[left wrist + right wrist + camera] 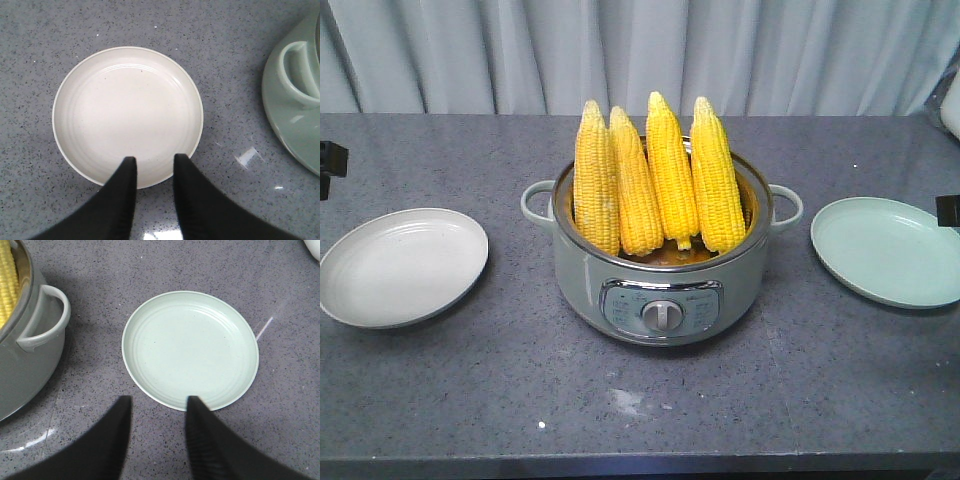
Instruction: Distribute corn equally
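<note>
Exterior front-facing view: four cobs of corn (655, 180) stand upright, points up, side by side in a grey-green electric pot (580, 285) at the middle of a speckled grey table (620, 400). Left wrist view: the left gripper (155, 160) hangs with its jaws spread and nothing between them. A white plate (127, 110) lies just ahead of their tips, and the pot is well off to their right. Right wrist view: the right gripper (160, 400) also has its jaws apart and empty. A pale green plate (190, 350) lies just ahead, with the corn and pot ahead to their left.
</note>
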Tool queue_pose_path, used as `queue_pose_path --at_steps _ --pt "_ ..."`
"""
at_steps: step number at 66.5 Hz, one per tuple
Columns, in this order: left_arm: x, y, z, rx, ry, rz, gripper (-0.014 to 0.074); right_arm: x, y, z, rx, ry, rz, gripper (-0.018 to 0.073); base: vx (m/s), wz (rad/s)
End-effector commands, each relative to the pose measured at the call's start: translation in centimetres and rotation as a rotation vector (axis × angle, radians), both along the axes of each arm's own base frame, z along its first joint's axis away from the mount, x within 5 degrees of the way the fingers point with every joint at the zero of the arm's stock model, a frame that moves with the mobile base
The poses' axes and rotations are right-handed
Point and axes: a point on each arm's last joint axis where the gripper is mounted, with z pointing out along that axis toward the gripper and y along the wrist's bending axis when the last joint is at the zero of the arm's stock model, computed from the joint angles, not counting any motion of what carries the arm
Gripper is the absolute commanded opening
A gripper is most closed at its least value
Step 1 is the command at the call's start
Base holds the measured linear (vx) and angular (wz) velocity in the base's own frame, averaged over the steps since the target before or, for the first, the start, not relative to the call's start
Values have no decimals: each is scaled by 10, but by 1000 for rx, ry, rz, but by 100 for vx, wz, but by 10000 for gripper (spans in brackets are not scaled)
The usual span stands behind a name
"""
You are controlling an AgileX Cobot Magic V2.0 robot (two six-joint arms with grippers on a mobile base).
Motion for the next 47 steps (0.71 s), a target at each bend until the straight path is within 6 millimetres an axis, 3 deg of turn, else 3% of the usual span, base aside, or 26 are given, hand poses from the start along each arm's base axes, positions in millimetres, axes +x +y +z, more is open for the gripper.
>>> queue_pose_path --at_steps 1,11,19,37,47 --pt "-2 0 18 -17 -110 4 365 0 -1 18 -11 -102 2 445 0 0" --pt "-1 1 19 -9 -115 5 582 0 -1 18 -12 -102 1 626 0 0" --pt "0 0 19 -13 -126 6 683 0 -1 18 -8 -100 1 683 0 0" --pt "0 0 19 -14 -128 6 668 3 5 25 42 -128 45 668 0 0" --pt "0 0 19 -14 -128 6 625 20 11 36 75 -116 109 664 0 0"
